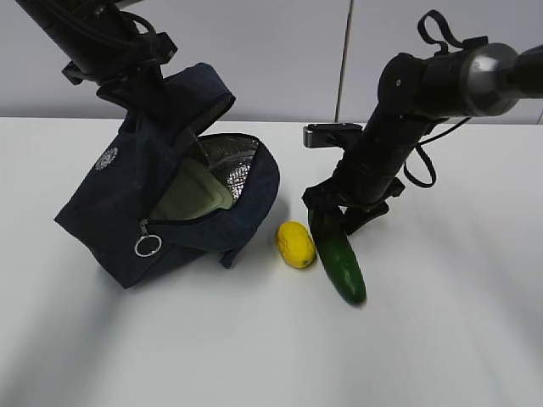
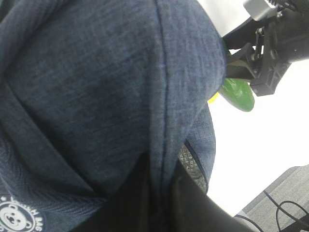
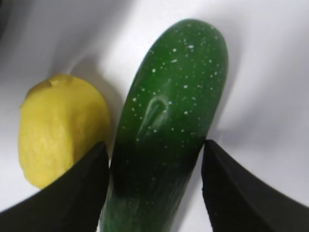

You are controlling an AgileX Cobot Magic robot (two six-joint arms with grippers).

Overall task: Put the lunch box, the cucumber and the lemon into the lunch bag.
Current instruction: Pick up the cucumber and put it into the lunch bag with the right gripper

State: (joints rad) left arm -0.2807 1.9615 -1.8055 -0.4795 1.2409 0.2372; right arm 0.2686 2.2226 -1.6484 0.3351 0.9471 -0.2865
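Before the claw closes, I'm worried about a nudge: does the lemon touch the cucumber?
Cannot tell. In the right wrist view the lemon and cucumber sit side by side with only shadow between them.

You're at a lab-style test bench: a bare white surface [image 1: 441, 356], plain grey wall panels [image 1: 280, 51] along the top, loose cables [image 2: 282, 210] lower right.

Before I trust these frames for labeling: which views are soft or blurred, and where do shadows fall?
Exterior view: sharp, soft shadows under the lunch bag and cucumber. Left wrist view: dark fabric fills it, bright washed-out table behind. Right wrist view: cucumber and lemon slightly soft, right claw fingertips dark, featureless.
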